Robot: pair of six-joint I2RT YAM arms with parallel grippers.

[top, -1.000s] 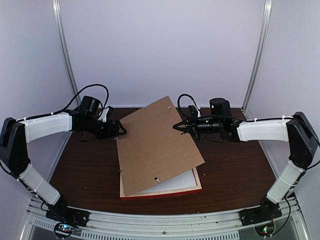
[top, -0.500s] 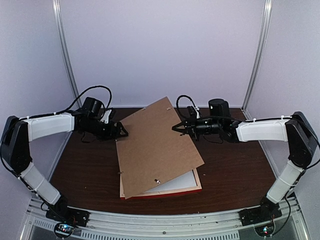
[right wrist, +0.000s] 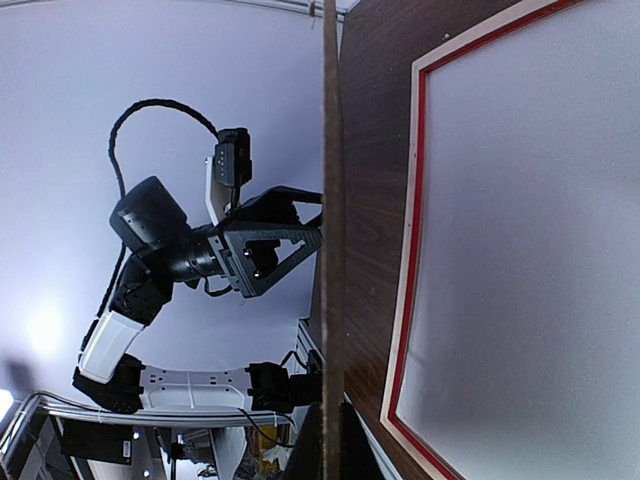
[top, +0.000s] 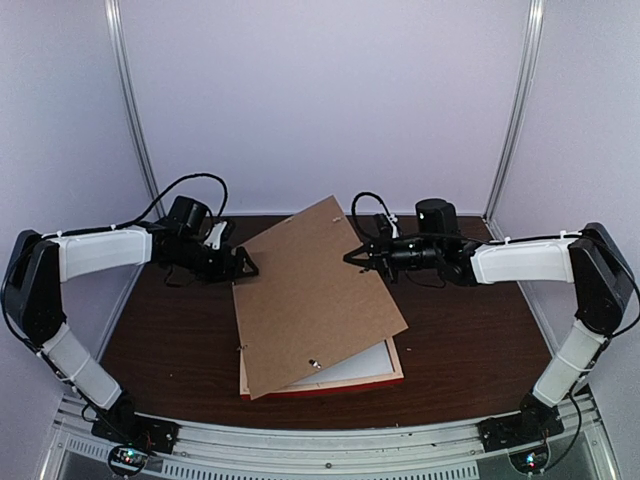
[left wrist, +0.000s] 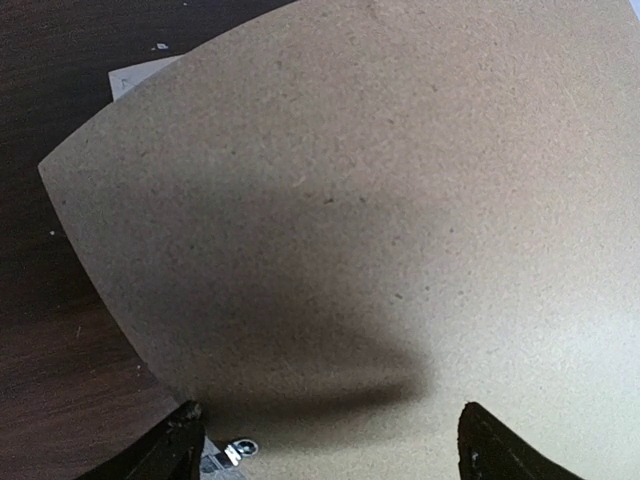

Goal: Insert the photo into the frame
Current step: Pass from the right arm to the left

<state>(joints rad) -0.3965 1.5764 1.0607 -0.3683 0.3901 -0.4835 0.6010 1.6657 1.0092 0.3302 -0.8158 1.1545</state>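
- As the top view had it, the frame [top: 320, 389] lay flat on the table [top: 460, 340], red edge toward the arm bases and long axis running away from them. A white sheet [top: 355, 367] filled its opening; mat or back of a print, I could not tell. The photo showed in no view.
- The backing board [top: 310, 300] lay skewed across the frame and covered most of it. The right gripper [top: 350, 256] was clamped on its far right edge. The left gripper [top: 247, 265] hung at the far left corner, jaws spread, nothing in them. Both forearms reached inward, roughly level, elbows out.
- Left wrist view: the board filled the picture ahead of the wide-set fingertips [left wrist: 185, 445]. Its corner lay off to the left. A small metal clip [left wrist: 238, 450] sat just beside the left fingertip.
- Right wrist view: the board stood edge-on, pinched between the right fingers and raised off the frame on that side. The white sheet and red lip lay exposed beyond. The left gripper faced the board's opposite edge, open.
- Judgement: the board lay between the jaws and the frame's opening, so it probably had to come away first. The left arm was nearer the free corner.
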